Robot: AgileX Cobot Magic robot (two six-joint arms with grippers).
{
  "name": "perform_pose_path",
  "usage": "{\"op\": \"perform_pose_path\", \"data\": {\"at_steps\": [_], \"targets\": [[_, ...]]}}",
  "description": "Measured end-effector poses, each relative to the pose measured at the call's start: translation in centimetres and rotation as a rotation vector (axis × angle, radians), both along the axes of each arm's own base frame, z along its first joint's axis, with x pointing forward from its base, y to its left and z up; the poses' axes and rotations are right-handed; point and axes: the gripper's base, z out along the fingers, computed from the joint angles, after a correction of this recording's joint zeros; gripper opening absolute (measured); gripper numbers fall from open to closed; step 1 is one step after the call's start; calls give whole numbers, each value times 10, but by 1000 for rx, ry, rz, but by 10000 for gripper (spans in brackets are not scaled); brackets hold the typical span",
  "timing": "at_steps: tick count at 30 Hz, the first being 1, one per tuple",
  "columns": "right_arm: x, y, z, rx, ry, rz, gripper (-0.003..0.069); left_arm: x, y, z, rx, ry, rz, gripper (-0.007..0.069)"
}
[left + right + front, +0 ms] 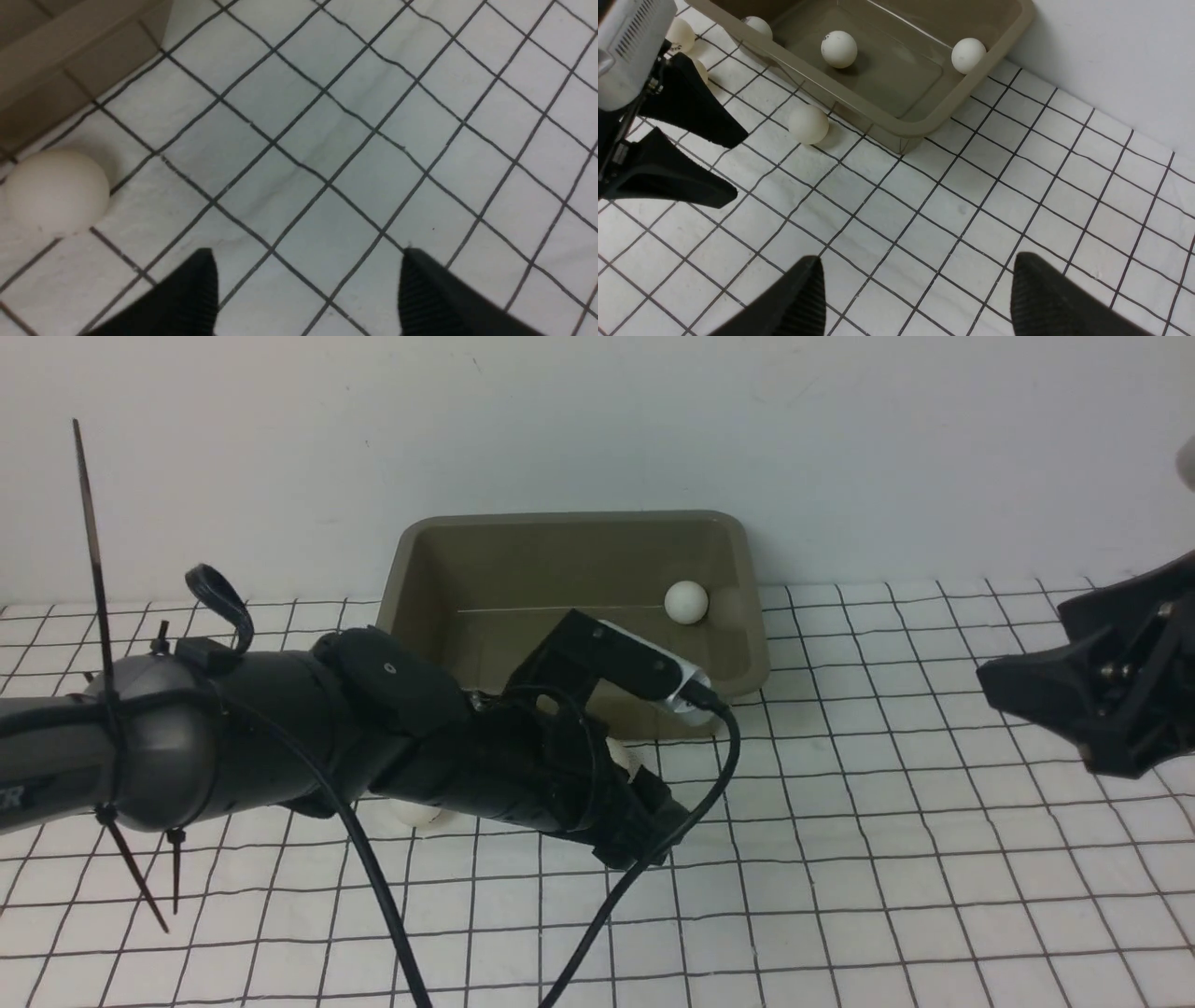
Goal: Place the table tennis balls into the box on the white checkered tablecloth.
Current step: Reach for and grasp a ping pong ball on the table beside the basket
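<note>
Two table tennis balls (838, 49) at least lie in the box (924, 125); others wait on the white checkered tablecloth (971, 210) beside it. Both the left end effector (306, 254) and the right end effector (915, 261) stand apart, empty.

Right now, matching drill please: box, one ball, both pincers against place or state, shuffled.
1. olive-grey rectangular plastic box
2. small white matte ball with a dark mark
3. left black pincer
4. right black pincer

a. open, far right, away from the box
b. on the box floor
c. open, near a loose white ball
d. by the white wall

Pairs: 1-d, 2-b, 3-c, 4-a
</note>
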Motion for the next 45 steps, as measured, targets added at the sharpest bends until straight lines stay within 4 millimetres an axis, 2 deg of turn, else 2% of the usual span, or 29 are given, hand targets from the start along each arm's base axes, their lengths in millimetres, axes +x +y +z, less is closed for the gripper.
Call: {"op": "perform_pose_path", "data": {"at_steps": [3,5,11,15,21,29,32,37,45], "targets": [[0,0,0,-2,-1,1,484,4,7,-1,6,21,38,580],[0,0,0,-3,-2,2,484,7,12,-1,9,21,53,608],[0,0,0,-3,-2,2,484,18,25,-6,2,32,128,575],[0,0,0,-3,-2,2,484,28,29,-18,6,36,209,545],[0,0,0,-2,-1,2,484,37,27,-34,57,-15,302,540],[0,0,0,-3,-4,3,484,42,22,-53,72,5,380,540],[0,0,0,-9,-7,8,484,40,13,-52,85,-40,401,540],[0,0,0,-19,-15,16,484,28,-14,-46,92,-111,368,540],[0,0,0,-24,-19,20,484,31,-13,-42,120,-204,456,540]]}}
